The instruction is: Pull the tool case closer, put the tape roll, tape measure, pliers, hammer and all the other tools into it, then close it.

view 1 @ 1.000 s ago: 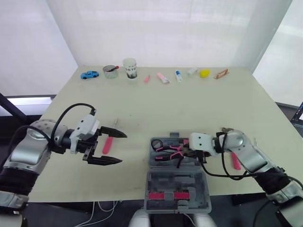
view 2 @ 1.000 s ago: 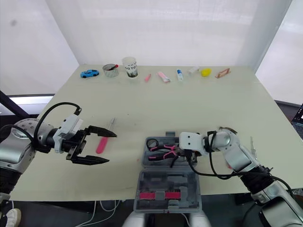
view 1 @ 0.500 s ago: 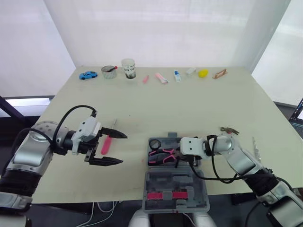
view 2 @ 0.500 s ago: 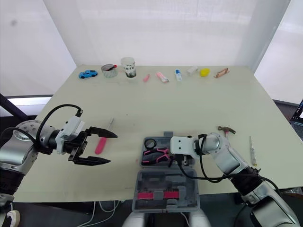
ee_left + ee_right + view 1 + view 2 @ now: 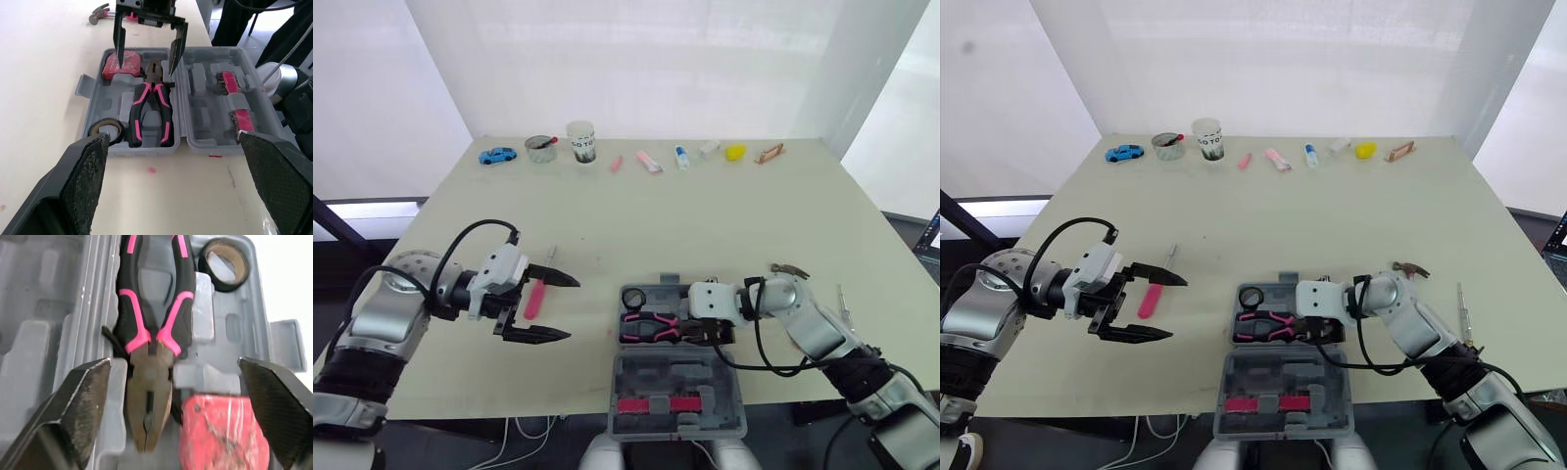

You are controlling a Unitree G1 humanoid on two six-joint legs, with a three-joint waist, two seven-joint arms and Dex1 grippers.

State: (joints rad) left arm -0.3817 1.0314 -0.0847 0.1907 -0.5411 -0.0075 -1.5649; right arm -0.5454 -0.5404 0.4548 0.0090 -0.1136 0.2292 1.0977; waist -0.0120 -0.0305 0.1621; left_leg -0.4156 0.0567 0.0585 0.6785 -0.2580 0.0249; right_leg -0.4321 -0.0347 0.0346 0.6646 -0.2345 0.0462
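The grey tool case lies open near the table's front edge. In its base lie the pink-and-black pliers, the black tape roll and the red tape measure. My right gripper hovers open over the pliers' head, one finger on each side, holding nothing. To the left of the case my left gripper is open and empty, beside a pink-handled screwdriver. The hammer lies on the table to the right of the case.
A thin screwdriver lies near the right edge. Along the far edge stand a blue toy car, a tin, a paper cup and several small items. The case lid carries a red bit strip.
My right gripper has opened and let go of the pliers, which now lie flat in the case. The left gripper has stayed where it was.
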